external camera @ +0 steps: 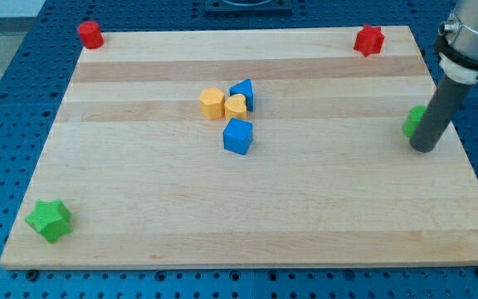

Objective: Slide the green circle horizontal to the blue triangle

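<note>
The green circle (pixel 413 121) sits near the board's right edge, partly hidden behind my rod. My tip (pixel 423 148) rests on the board just below and right of it, touching or nearly touching. The blue triangle (pixel 243 93) stands near the board's middle, far to the left of the green circle and slightly higher in the view.
A yellow hexagon (pixel 212 103) and a yellow heart (pixel 236 107) press against the blue triangle. A blue cube (pixel 238 136) lies just below them. A red cylinder (pixel 90 35) is at top left, a red star (pixel 370 40) at top right, a green star (pixel 50 220) at bottom left.
</note>
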You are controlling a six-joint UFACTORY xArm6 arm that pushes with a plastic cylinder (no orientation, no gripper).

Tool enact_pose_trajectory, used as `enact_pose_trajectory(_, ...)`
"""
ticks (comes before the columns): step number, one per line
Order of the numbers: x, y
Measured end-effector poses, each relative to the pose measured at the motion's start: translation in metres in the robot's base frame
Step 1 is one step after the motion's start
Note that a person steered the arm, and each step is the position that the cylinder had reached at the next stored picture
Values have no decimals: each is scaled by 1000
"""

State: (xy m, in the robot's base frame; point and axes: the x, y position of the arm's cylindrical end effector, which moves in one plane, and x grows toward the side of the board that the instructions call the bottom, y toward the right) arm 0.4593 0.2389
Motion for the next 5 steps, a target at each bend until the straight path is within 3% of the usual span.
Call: enact_pose_trajectory(5,-19,35)
